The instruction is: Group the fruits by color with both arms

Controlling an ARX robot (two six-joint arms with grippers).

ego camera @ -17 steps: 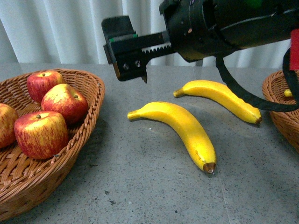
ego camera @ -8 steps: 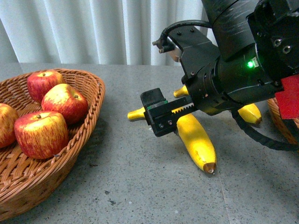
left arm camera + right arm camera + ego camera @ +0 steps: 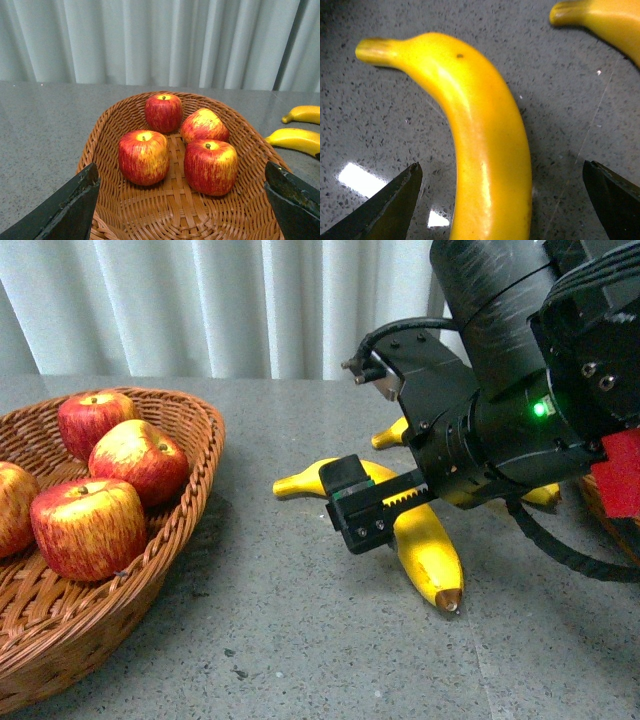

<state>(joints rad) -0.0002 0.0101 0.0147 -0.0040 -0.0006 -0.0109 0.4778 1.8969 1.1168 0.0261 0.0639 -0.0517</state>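
Four apples [image 3: 143,156] counted in the wicker basket [image 3: 208,425] at near left, reds already grouped, with the left claw [image 3: 182,200] spread wide, empty, aimed at them. Further right on the desk [image 3: 300,640], two bananas lying loose: right claw [image 3: 502,195] open astride the near banana [image 3: 425,540] at its middle, gripping nothing, probably set for a grasp; far banana [image 3: 392,435] just behind, apart and untouched, awaiting its turn.

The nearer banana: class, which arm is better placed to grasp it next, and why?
Right. The right gripper, open, straddles the nearer banana; the left gripper faces the apple basket.
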